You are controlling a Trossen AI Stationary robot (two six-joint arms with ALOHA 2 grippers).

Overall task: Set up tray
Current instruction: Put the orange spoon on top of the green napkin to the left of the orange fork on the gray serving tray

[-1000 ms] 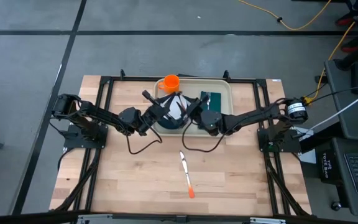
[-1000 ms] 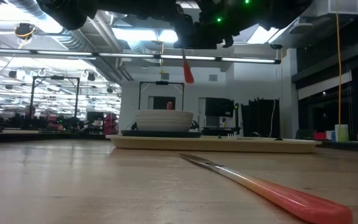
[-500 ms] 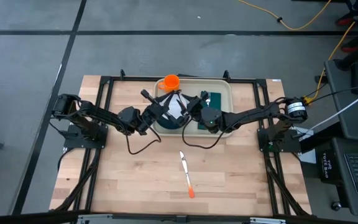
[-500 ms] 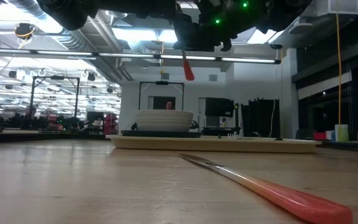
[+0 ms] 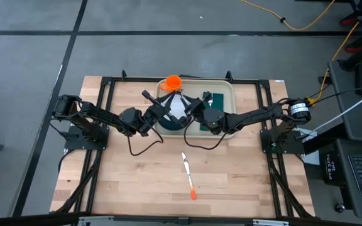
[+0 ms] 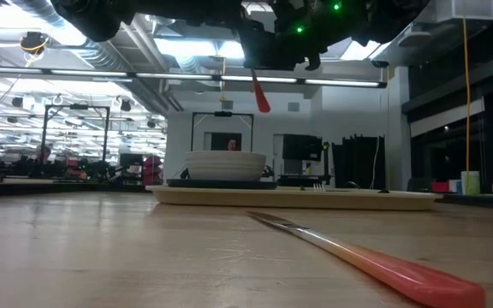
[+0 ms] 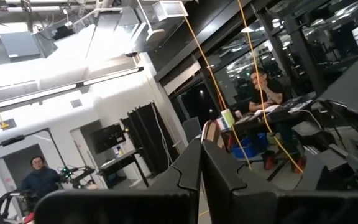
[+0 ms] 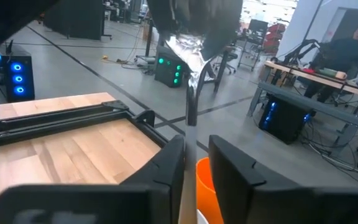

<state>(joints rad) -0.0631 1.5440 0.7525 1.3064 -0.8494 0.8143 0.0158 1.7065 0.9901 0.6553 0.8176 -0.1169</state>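
Note:
The beige tray (image 5: 226, 90) lies at the table's far middle. It holds an orange cup (image 5: 173, 82), a white bowl (image 5: 180, 112) on a dark plate, and a green napkin (image 5: 216, 104) with a fork. Above the bowl my left gripper (image 5: 167, 103) is shut on a utensil with a shiny metal end (image 8: 190, 50) and an orange-red handle (image 6: 258, 94). My right gripper (image 8: 196, 168) faces it from the right. Its fingers stand a narrow gap apart on either side of the utensil's lower part. Whether they touch it, I cannot tell. My left gripper holds the utensil by its shiny metal end (image 8: 189, 45), which comes out below the dark fingers. The utensil hangs from the hold with its orange-red handle (image 6: 260, 101) pointing down, clear of the bowl and the tray. The fingers hide the contact itself.
A knife with an orange handle (image 5: 188, 176) lies loose on the wood at the table's middle, nearer the front edge (image 6: 366, 261). Bare wood lies on both sides of it. Black frame rails run along the table's left and right sides.

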